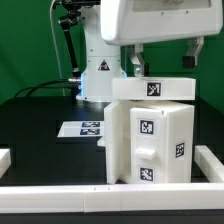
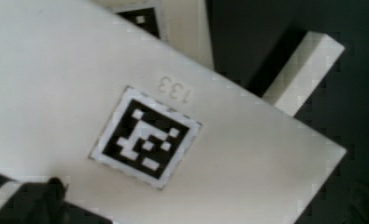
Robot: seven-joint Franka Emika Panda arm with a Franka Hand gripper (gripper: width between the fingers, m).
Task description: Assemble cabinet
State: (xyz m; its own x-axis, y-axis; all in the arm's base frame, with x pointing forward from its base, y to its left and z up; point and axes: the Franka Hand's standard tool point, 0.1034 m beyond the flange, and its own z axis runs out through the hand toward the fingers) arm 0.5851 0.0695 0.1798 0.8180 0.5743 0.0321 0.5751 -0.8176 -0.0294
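Observation:
The cabinet body (image 1: pixel 150 145) is a white box with square tags, standing near the front rail. A white top panel (image 1: pixel 152 90) with one tag on its front and another on its top lies across its top and overhangs a little toward the exterior view's left. My gripper (image 1: pixel 166 62) hangs right over this panel, fingers spread wide, toward the exterior view's right. In the wrist view the panel (image 2: pixel 252 150) and its top tag fill the picture. One dark finger (image 2: pixel 24 205) shows at the panel's edge. I cannot tell whether the fingers press on the panel.
The marker board (image 1: pixel 82 128) lies flat on the black table at the exterior view's left, behind the cabinet. A white rail (image 1: pixel 60 192) runs along the front and another (image 1: pixel 212 165) along the right. The robot base (image 1: pixel 98 75) stands behind.

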